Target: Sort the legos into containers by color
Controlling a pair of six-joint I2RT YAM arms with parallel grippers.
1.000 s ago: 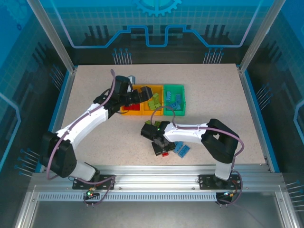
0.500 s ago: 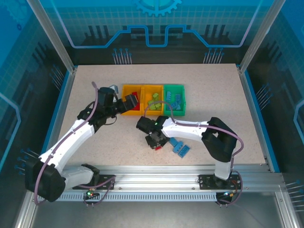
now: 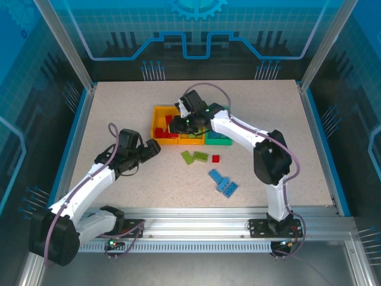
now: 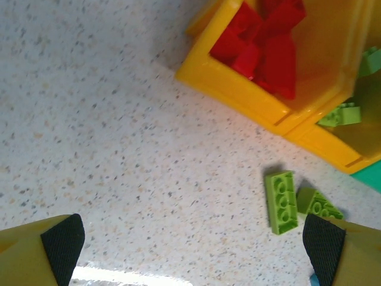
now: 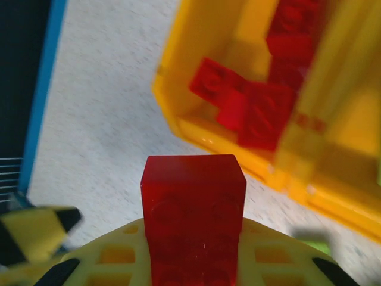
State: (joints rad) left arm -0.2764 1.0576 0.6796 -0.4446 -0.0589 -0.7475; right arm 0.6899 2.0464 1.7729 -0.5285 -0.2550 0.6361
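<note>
My right gripper (image 3: pixel 178 123) hangs over the left orange-yellow container (image 3: pixel 155 124), shut on a red lego (image 5: pixel 193 214). Several red legos (image 5: pixel 250 107) lie in that container (image 5: pixel 202 134) just ahead of the held one. The second orange-yellow container (image 4: pixel 333 149) holds lime legos, and my right arm covers much of it from above. The green container (image 3: pixel 221 142) is at the right end of the row. My left gripper (image 3: pixel 146 151) hovers open over bare table left of two loose lime legos (image 3: pixel 194 157). One lime lego (image 4: pixel 281 201) lies near its right fingertip (image 4: pixel 324 241).
A small red lego (image 3: pixel 215 158) lies loose in front of the containers. Three light blue legos (image 3: pixel 222 182) lie nearer the front edge. The speckled table (image 3: pixel 280 119) has a blue raised border, and clear walls enclose the cell.
My right arm swung from the front middle of the table up to the containers, carrying the red lego. My left arm pulled back from the containers to the left front.
</note>
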